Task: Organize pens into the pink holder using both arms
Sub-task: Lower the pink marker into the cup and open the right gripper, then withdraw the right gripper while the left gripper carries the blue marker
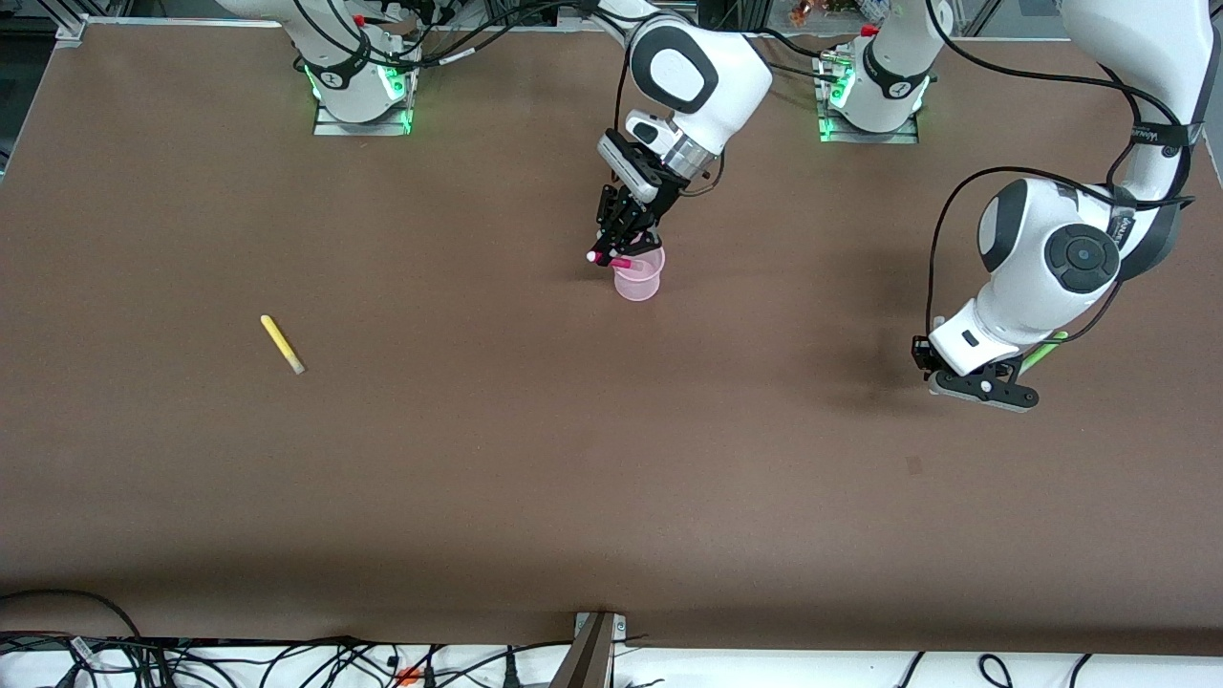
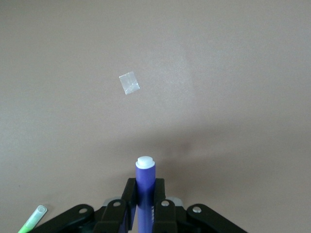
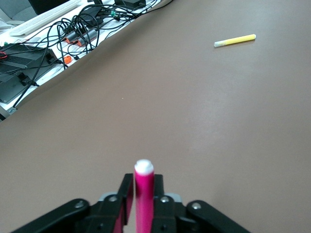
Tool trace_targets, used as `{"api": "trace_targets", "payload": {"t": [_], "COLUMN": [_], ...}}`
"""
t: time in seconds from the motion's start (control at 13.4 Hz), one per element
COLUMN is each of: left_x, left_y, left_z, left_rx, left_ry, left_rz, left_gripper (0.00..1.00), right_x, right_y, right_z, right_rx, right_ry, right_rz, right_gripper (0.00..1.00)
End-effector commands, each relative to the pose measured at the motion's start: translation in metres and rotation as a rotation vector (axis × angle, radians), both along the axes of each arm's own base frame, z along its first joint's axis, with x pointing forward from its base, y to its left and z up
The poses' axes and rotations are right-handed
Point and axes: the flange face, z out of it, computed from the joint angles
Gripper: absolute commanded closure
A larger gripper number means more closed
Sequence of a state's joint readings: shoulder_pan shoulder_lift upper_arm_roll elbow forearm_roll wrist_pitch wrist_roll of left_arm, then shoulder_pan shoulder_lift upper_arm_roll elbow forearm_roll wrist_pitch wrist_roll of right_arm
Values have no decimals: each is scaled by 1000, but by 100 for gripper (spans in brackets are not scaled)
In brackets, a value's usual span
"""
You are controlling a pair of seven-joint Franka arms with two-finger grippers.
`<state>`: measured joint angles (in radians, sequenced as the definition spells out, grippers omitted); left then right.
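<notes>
My right gripper (image 1: 626, 247) is shut on the magenta-pink pen (image 1: 611, 260) and holds it tilted just over the rim of the pink holder (image 1: 638, 282) in the middle of the table. The right wrist view shows the pen (image 3: 144, 191) clamped between the fingers. My left gripper (image 2: 145, 189) is shut on the dark purple pen (image 2: 145, 177), well above the table at the left arm's end. The light green pen (image 1: 1041, 352) lies on the table beside the left hand and also shows in the left wrist view (image 2: 33, 219). The yellow pen (image 1: 282, 344) lies alone toward the right arm's end and also shows in the right wrist view (image 3: 235, 41).
A small square patch of tape (image 2: 129, 83) is stuck to the brown table near the left gripper. Cables and power gear (image 3: 73, 34) lie off the table edge nearest the front camera.
</notes>
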<state>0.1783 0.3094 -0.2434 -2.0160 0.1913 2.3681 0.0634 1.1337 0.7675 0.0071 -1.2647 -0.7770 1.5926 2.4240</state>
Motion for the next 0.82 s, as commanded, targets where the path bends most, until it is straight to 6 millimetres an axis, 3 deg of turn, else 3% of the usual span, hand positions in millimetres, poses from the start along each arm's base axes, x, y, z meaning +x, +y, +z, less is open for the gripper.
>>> {"api": "trace_targets", "payload": {"t": [0.0,0.15,0.22,0.37,0.52,0.67,0.75], "left_x": [2,2,2,1,-1,-5,-4], "left_y": [-2,-2,-2,-3,-20,-47,-66], "left_z": [3,1,1,1,3,11,26], "left_rx": [-12,-13,-13,-13,-19,-26,-32], "left_ry": [10,15,15,16,26,31,20], "left_rz": [-10,-10,-10,-11,-38,-74,-101], "left_gripper": [100,100,100,100,100,100,100], "right_x": [2,10,21,49,88,131,152], "right_y": [8,1,-6,-43,-110,-192,-238], "right_z": [27,55,81,149,231,290,312], "right_rx": [-15,-44,-26,24,106,193,240], "right_ry": [13,121,182,304,444,567,609], "right_rz": [41,71,88,106,162,228,253], "right_gripper": [49,49,49,49,49,49,48]}}
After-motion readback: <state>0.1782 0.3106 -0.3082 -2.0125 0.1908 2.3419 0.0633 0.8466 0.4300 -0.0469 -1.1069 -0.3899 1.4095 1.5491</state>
